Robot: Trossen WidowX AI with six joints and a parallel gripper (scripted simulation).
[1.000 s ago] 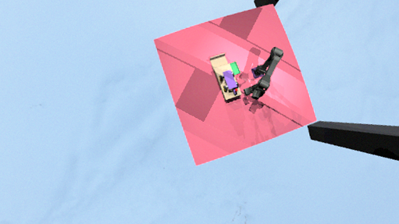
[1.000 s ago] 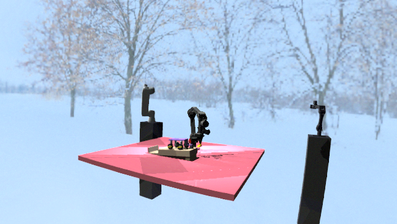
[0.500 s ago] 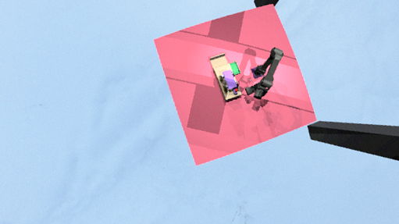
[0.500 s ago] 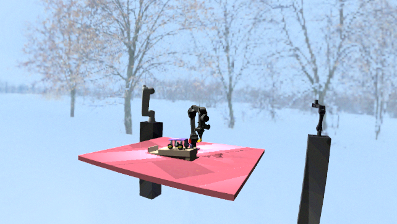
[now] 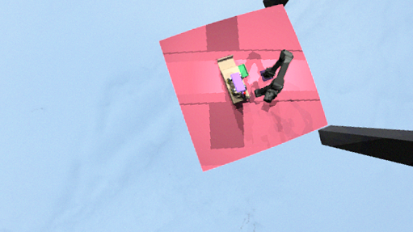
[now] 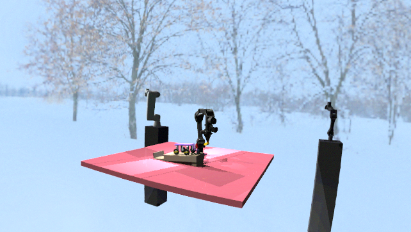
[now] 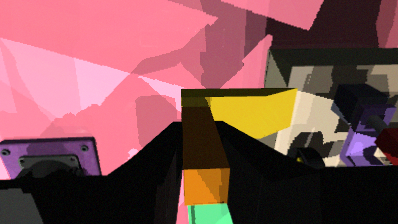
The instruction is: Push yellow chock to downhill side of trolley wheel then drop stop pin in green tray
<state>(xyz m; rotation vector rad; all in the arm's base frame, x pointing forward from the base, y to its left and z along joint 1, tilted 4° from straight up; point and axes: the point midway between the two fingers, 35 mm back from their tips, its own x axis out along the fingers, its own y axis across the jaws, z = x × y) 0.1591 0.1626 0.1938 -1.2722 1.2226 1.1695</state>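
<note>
Claw (image 5: 257, 93) (image 6: 207, 143) (image 7: 204, 145) was clenched on the chock's orange handle (image 7: 207, 186); the chock (image 6: 206, 144) (image 7: 252, 115) hung beside the ramp (image 5: 226, 63) (image 6: 184, 158) (image 7: 312, 107). Best carried high past pin (image 5: 244, 93) (image 6: 196, 146) (image 7: 389, 145) and trolley (image 5: 238, 82) (image 6: 184, 144) (image 7: 357, 145), then lowered squarely, nudged gently against a wheel's downhill side.

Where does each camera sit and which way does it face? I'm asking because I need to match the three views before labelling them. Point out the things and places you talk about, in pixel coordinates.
Top: high overhead, facing down on the pink table (image 5: 210, 147) (image 6: 179, 184); the arm (image 5: 282, 71) (image 6: 199, 126) shows.
Exterior: off to one side, outside the table, facing across it; the whole arm shows.
Wrist: on the arm, looking past the gripper's black fingers, shut on the chock's orange handle (image 7: 206, 186).
Top and exterior share the ramp (image 5: 227, 64) (image 6: 184, 158).
</note>
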